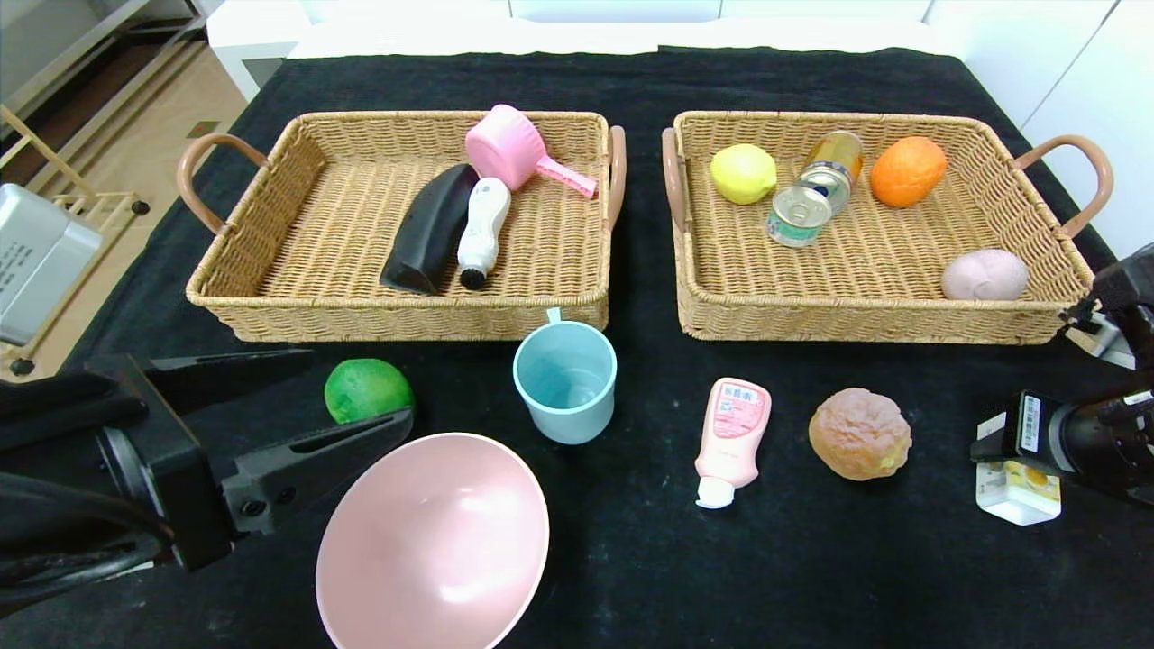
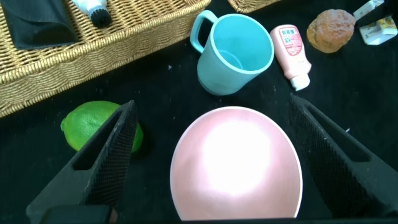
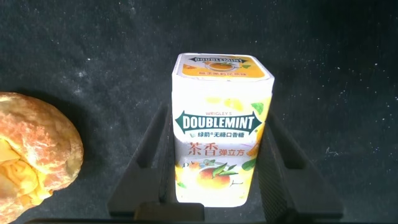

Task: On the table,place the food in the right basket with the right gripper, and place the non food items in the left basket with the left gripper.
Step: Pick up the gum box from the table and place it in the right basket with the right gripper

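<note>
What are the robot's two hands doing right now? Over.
Left gripper open, straddling pink bowl. Right gripper open around Doublemint box. Nothing blocking.

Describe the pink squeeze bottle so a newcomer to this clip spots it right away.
Start at the right basket and look at the black cloth just in front of its near left corner. The pink squeeze bottle lies there on its side, white cap pointing toward the robot, between the blue mug and the brown bread roll. It is the only slim, labelled bottle among rounder neighbours.
</note>
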Available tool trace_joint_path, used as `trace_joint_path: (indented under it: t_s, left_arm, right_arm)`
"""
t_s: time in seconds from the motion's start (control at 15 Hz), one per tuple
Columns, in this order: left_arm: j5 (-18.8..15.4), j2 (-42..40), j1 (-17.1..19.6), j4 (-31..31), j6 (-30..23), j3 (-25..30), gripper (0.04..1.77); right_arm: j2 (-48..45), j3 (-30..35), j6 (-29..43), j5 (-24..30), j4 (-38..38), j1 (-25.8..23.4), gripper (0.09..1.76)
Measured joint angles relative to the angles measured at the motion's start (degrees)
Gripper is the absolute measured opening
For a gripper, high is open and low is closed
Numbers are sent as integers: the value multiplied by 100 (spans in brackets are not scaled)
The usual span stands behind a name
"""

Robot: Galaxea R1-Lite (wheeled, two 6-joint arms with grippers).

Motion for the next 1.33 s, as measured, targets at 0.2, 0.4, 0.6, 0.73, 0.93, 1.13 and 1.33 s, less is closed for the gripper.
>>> trace_joint_path:
  t_s: [0.2, 0.4, 0.6, 0.73, 0.93, 1.13, 1.33]
  left_arm:
    - [2, 0, 2, 4, 0, -2, 172]
    - [2, -5, -2, 4, 2, -2, 172]
    - [2, -13, -2, 4, 5, -2, 172]
    - [2, -22, -2, 6, 5, -2, 172]
    - [2, -22, -9, 11, 2, -2, 172]
    - [10, -17, -80, 13, 5, 13, 172]
    - [77, -11, -138, 15, 2, 20, 172]
  right_arm:
    - [-258, -18, -30, 16, 52, 78, 80]
    - [-564, -96, -144, -78, 113, 227, 80]
    - [-757, -492, -196, -334, 511, 483, 80]
    - [-758, -816, -279, -500, 610, 649, 80]
    - [-538, -1384, -568, -880, 601, 850, 80]
    - [-261, -2061, -794, -985, 581, 922, 80]
    - [59, -2621, -1073, -1003, 297, 896, 80]
